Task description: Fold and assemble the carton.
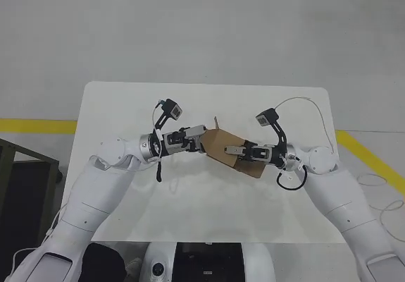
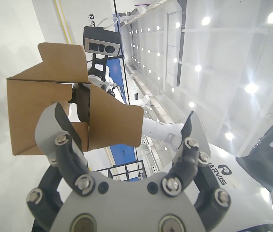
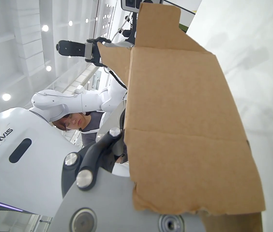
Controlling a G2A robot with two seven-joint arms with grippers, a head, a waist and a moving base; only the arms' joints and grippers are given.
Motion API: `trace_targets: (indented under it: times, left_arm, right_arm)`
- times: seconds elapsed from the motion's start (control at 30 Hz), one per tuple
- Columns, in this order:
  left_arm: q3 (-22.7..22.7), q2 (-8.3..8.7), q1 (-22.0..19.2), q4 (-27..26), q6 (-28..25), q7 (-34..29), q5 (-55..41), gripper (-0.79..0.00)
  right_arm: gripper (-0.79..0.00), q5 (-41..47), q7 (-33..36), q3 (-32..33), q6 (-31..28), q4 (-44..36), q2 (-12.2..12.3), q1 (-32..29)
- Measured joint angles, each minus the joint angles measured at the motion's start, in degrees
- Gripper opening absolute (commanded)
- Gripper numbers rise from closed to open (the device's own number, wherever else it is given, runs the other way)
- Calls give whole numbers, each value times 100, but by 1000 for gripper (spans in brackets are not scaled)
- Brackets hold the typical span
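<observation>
A brown carton (image 1: 227, 146), partly folded with its flaps loose, hangs above the middle of the white table (image 1: 117, 113) between the two arms. My right gripper (image 1: 239, 150) lies along the carton's upper face and is shut on one wall. In the right wrist view that wall (image 3: 182, 112) covers one finger; the other finger (image 3: 117, 136) presses its near side. My left gripper (image 2: 124, 109) is open at the carton's opposite end. One of the carton's flaps (image 2: 114, 121) stands between its spread fingers (image 2: 61, 119).
The table runs well past the carton on every side. A yellow floor line (image 1: 26, 125) passes under the table, and a dark metal rack (image 1: 5, 183) stands off its left edge.
</observation>
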Motion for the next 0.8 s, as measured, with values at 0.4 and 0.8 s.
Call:
trace_targets:
  times: [0.4, 0.8]
  left_arm:
    - [-36, 7, 20, 9, 14, -2, 28, 0]
    - [-92, 19, 65, -42, 19, 57, 92, 0]
  right_arm:
    - [-785, 89, 64, 30, -13, 30, -29, -14]
    - [-785, 133, 110, 60, -11, 82, -57, -3]
